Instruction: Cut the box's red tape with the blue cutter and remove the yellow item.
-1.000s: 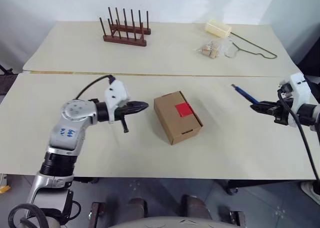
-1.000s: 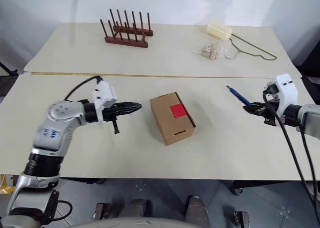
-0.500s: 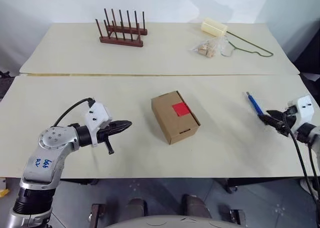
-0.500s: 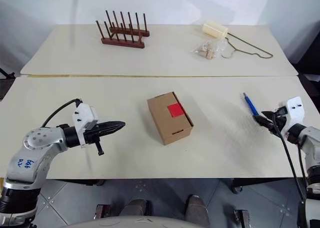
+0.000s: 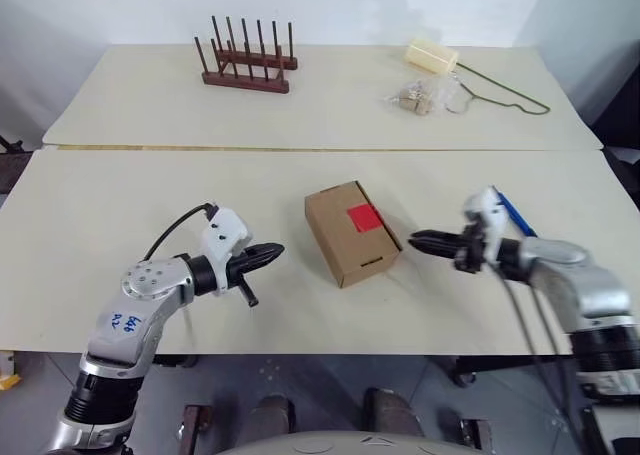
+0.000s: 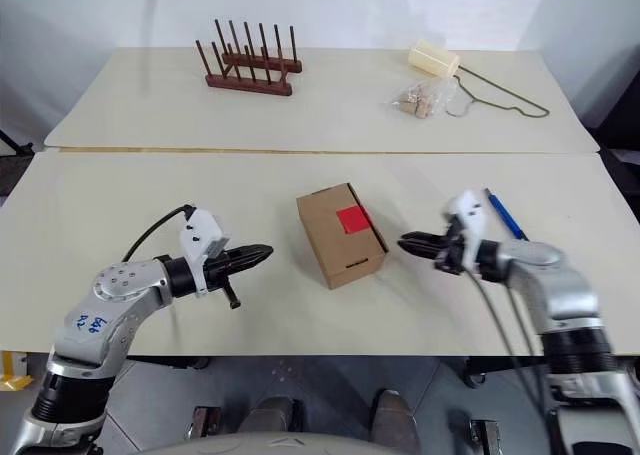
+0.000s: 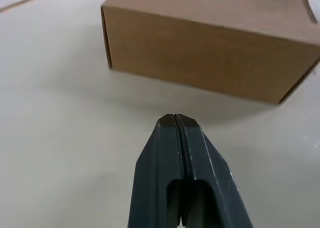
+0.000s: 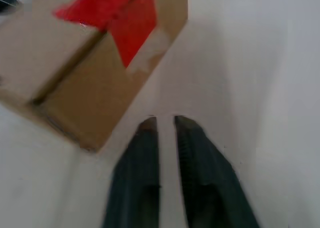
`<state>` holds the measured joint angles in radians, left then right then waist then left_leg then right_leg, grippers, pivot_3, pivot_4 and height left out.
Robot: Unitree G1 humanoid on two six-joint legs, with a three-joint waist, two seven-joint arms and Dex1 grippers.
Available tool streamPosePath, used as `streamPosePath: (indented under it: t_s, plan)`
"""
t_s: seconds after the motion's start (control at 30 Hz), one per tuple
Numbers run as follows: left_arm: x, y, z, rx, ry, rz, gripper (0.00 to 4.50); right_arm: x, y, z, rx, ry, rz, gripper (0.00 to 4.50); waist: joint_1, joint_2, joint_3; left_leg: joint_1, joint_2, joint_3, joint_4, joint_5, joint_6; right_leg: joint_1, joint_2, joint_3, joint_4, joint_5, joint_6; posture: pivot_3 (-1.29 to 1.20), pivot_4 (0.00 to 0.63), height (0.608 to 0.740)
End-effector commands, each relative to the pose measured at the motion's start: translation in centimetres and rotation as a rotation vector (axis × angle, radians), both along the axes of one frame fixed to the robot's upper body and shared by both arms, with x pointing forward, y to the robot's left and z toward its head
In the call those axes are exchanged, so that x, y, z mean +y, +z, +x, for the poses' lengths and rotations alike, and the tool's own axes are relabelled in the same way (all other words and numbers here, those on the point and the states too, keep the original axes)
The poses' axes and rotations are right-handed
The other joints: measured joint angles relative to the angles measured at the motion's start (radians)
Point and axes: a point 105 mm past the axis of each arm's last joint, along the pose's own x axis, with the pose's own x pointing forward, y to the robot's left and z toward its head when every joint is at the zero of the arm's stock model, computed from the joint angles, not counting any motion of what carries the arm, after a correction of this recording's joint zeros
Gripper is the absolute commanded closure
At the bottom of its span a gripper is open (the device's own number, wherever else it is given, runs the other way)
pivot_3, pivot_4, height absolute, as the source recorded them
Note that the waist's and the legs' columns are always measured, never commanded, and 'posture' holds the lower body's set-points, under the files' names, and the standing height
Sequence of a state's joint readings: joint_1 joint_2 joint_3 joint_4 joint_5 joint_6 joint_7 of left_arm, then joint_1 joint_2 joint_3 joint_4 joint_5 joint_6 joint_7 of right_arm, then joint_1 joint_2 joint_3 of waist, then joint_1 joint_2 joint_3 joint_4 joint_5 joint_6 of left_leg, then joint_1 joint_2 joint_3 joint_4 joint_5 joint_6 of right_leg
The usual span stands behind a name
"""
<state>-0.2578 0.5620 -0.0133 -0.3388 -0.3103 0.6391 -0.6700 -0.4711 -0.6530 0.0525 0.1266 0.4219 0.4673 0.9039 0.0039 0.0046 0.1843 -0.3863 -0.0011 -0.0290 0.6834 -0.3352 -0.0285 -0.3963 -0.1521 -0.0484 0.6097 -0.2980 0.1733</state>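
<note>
The brown box (image 5: 350, 233) lies mid-table with the red tape (image 5: 363, 217) on its top. My left gripper (image 5: 278, 248) is shut, low over the table left of the box, and its tip (image 7: 172, 119) points at the box's side (image 7: 210, 62) a short way off. My right gripper (image 5: 415, 241) points at the box from the right, close to its end wall. Its fingers (image 8: 145, 138) are slightly apart with nothing between them. The blue cutter (image 5: 510, 212) lies loose on the table behind the right wrist. The yellow item is hidden.
On the far table stand a wooden peg rack (image 5: 245, 60), a cream block (image 5: 432, 54), a clear bag of small pieces (image 5: 420, 97) and a green wire hanger (image 5: 505, 93). A seam (image 5: 300, 149) joins the two tabletops.
My right gripper swung left from the blue cutter's end to the box's right side, leaving the cutter on the table. My left gripper sank lower beside the box.
</note>
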Motion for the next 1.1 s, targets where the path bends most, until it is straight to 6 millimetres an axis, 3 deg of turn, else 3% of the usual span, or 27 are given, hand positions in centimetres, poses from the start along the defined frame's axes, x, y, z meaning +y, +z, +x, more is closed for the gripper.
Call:
streamPosePath:
  t_s: [0.03,0.3,0.63,0.97,1.1]
  plan:
    - [-1.1,0.0,0.7,-0.001,0.012,0.015,4.50,1.0,1.9,1.4,-0.140,-0.050,-0.028,4.47,0.002,0.000,0.000,0.000,0.000,0.000,0.000,0.000,0.000,0.000,0.000,0.000,0.000,0.000,0.000,0.00,0.150,0.740]
    - [-3.0,-0.7,1.4,0.035,-0.002,0.035,4.50,5.2,3.1,-1.0,-0.077,0.128,0.024,4.47,-0.002,0.000,0.000,0.000,0.000,0.000,0.000,0.000,0.000,0.000,0.000,0.000,0.000,0.000,0.000,0.00,0.150,0.740]
    - [-3.0,-1.4,0.9,0.084,0.006,0.068,4.50,7.3,0.4,-2.9,0.091,0.117,-0.055,4.47,-0.005,0.000,0.000,0.000,0.000,0.000,0.000,0.000,0.000,0.000,0.000,0.000,0.001,0.000,0.000,0.00,0.150,0.740]
    - [-0.7,-1.5,0.1,0.103,0.048,0.114,4.50,7.8,0.2,-3.6,0.135,0.124,-0.058,4.47,-0.006,0.000,0.000,0.001,0.000,0.000,-0.001,0.000,0.000,0.000,0.001,0.000,0.001,0.000,0.000,0.00,0.150,0.740]
    - [1.4,-0.9,-0.3,0.102,0.053,0.178,4.50,6.1,0.9,-3.8,0.206,0.095,-0.040,4.47,-0.006,0.000,0.000,0.001,0.000,0.000,-0.001,0.000,0.000,0.000,0.001,0.000,0.001,0.000,0.000,0.00,0.150,0.740]
